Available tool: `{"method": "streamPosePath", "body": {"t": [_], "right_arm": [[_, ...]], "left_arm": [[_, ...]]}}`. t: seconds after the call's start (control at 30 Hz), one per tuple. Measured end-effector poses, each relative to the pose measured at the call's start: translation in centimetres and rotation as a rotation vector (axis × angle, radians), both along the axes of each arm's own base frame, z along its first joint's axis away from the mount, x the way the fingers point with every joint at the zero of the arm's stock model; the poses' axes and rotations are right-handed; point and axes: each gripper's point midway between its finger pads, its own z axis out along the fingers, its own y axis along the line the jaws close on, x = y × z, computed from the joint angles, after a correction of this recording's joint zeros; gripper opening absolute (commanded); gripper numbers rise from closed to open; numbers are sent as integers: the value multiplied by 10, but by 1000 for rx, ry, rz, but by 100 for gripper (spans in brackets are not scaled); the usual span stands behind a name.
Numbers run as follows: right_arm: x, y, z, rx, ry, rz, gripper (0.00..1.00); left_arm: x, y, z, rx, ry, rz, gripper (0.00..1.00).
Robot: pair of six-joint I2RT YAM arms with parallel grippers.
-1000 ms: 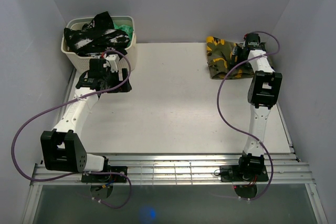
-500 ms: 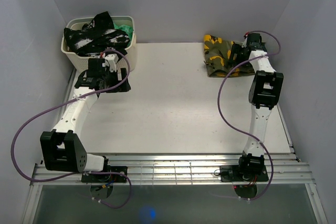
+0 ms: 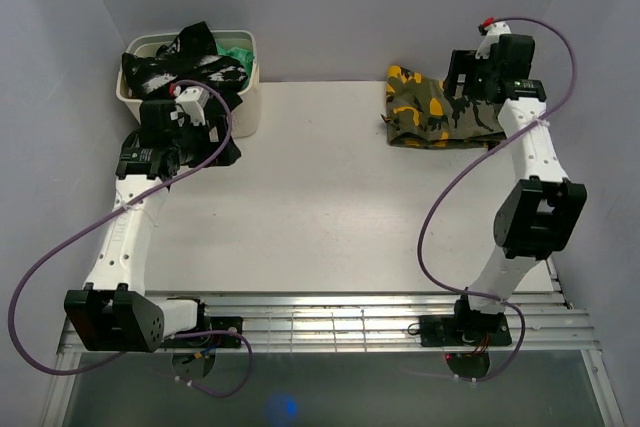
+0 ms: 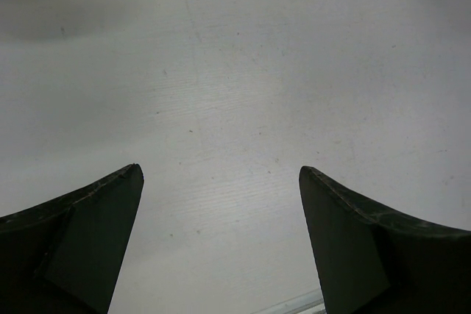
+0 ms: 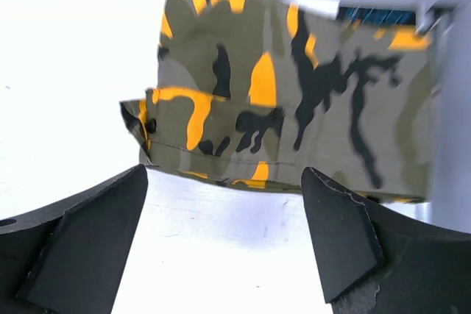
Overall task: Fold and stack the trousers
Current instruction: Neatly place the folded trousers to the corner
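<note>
**Right tool** [image 5: 224,182]: jaws spread wide, nothing between them. It hangs high above the trousers [image 5: 294,108] and is not touching the cloth in the wrist view. I read this as a release: the bundle lies on its own with no finger pinching it.

**Left tool** [image 4: 221,174]: also wide open and empty, with bare counter [image 3: 330,197] under the fingers. It is raised at the far left, just beside the basket [image 3: 250,102] and angled across the counter. It is probably parked there to be within reach of the basket, though nothing in it is being touched.

**Trousers:** these are at the far right corner of the counter, close to the back wall and well apart from the basket.
- They are folded into a compact, flat, roughly rectangular bundle.
- A narrower layer is doubled over along the near left side, with a hem line showing.
- One corner of that layer sticks out a little to the left.
- The corner spot looks like the chosen stacking place, since it leaves the middle of the counter free for spreading cloth.
- Folding looks done, or nearly so. Another dark, blue-patterned cloth shows from under this bundle, so a stack is begun.

**Basket:** pale, at the far left corner.
- It is heaped with a black-and-white mottled garment [image 3: 185,67], which spills over the rim on the near side.
- A plain green cloth [image 3: 236,54] is tucked in at the right.
- I cannot tell whether anything lies beneath these.
</note>
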Motion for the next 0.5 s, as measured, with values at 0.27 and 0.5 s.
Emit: {"method": "streamPosePath", "body": {"t": [0.27,0.5], "right_arm": [[-99,4,52,-111,-99,97,90],[-209,24,-9,-134,58,273,90]], "left_arm": [[-34,-11,-6,-33,77,-104,98],[-72,-8,-47,24,147,-168,98]]}}
